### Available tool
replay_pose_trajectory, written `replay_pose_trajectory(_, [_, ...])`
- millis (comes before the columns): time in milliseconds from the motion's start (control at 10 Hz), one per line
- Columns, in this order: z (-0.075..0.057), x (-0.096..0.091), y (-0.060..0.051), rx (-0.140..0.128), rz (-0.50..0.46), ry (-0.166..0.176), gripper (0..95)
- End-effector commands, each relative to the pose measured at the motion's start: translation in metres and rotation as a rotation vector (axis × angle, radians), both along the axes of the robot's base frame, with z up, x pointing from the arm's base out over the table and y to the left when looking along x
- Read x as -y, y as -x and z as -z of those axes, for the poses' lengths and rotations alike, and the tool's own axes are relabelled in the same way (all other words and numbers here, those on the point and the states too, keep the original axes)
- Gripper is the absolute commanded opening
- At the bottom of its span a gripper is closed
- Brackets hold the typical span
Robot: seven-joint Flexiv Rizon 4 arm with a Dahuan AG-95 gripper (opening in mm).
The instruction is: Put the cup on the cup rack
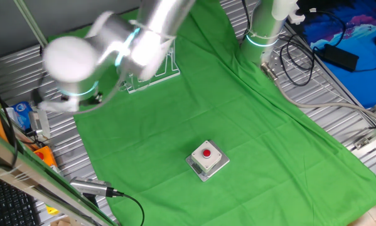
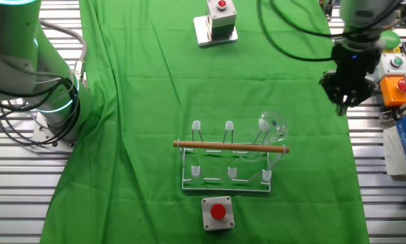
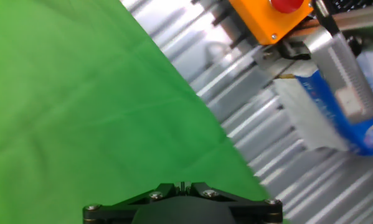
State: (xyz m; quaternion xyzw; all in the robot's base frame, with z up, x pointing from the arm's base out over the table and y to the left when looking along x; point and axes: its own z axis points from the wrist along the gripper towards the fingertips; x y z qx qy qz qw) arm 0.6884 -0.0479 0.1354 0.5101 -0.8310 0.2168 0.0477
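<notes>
The clear cup [image 2: 272, 126] hangs tilted on the right-hand prong of the white wire cup rack [image 2: 226, 181], just behind its wooden top bar [image 2: 216, 144]. In one fixed view the rack [image 1: 151, 80] shows only partly behind the blurred arm, and the cup cannot be made out there. My gripper [image 2: 343, 107] is well to the right of the rack, above the right edge of the green cloth. It holds nothing. In the hand view its fingertips [image 3: 182, 185] sit together over the cloth edge.
A white box with a red button [image 2: 217, 211] sits just in front of the rack [image 1: 207, 157]. A second button box [image 2: 216, 20] stands at the cloth's far end. An orange button box [image 3: 270, 15] and a blue-white packet [image 3: 335, 106] lie on the metal slats to the right of my hand.
</notes>
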Motion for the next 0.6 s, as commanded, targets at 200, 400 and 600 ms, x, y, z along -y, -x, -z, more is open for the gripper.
replay_pose_trajectory(200, [0.0026,0.0010,-0.0055,0.041,0.121,0.047,0.0])
replay_pose_trajectory(400, [0.0026,0.0009,-0.0054,0.045,0.130,0.039,0.0])
replay_pose_trajectory(600, [0.0026,0.0009,-0.0054,0.049,0.140,0.037,0.0])
